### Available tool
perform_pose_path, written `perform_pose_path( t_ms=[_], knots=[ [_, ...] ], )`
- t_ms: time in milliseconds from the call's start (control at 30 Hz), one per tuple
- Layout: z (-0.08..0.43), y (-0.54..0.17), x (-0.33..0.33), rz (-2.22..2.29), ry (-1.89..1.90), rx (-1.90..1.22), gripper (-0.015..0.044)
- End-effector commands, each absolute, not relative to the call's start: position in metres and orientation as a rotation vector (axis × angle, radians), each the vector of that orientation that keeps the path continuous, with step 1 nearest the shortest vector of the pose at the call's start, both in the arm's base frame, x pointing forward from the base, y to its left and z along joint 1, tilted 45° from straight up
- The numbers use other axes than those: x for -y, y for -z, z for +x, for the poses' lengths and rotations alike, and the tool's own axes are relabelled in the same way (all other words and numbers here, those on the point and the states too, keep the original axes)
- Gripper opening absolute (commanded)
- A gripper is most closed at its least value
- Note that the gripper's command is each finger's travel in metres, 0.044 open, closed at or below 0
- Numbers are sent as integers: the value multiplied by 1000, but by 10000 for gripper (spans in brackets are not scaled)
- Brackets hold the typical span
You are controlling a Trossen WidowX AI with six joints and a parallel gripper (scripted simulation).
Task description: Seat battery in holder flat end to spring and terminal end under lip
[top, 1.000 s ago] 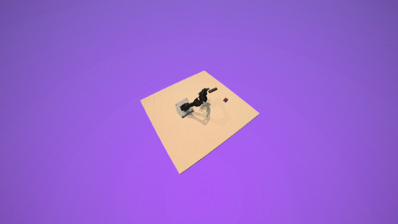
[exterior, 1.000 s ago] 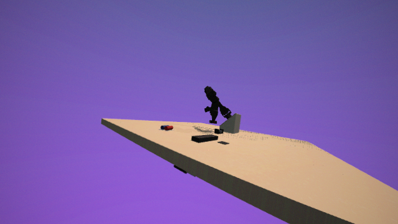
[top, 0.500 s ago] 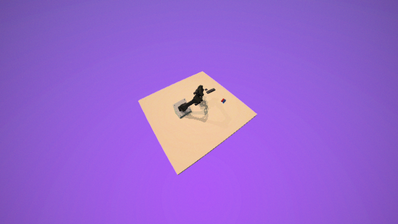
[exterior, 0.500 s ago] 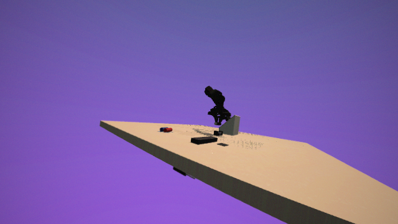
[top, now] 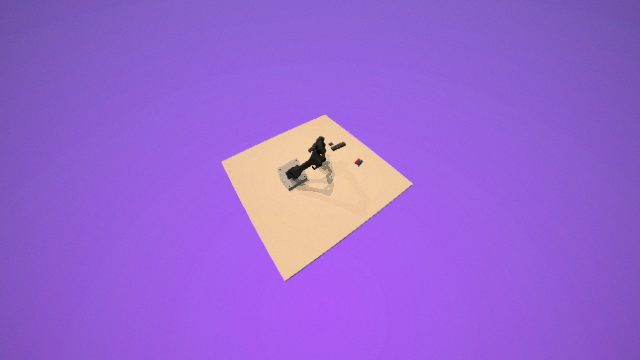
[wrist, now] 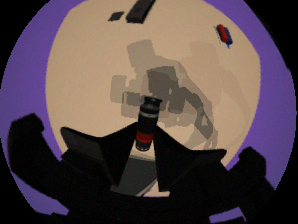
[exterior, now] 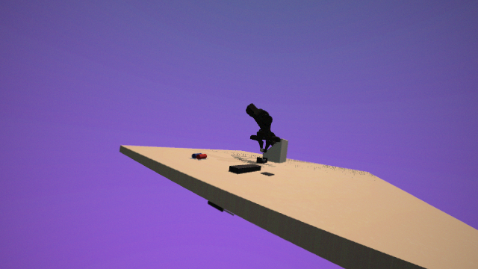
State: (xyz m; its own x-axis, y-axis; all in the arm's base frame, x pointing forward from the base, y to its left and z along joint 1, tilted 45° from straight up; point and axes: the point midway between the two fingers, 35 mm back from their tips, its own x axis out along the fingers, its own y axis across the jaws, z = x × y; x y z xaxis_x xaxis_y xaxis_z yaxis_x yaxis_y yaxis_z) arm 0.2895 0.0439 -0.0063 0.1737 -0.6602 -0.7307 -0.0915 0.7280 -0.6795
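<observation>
Wrist view, near: a dark battery (wrist: 147, 127) with a red band is held lengthwise in the closed gripper (wrist: 144, 163) above the tan table (wrist: 80, 70) | far, 12 o'clock: black holder (wrist: 141, 7) lies flat, well apart | 2 o'clock: red-and-blue cylinder (wrist: 224, 32) is seen near the table edge.
</observation>
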Motion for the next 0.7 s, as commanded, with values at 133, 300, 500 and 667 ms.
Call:
perform_pose_path(
  t_ms=[133, 300, 500, 667],
  knots=[
    [293, 16, -34, -696, 415, -1287, 79],
    [295, 21, -28, -698, 393, -1234, 79],
    [296, 25, -20, -700, 372, -1179, 79],
    [297, 26, -19, -699, 362, -1165, 79]
  ],
)
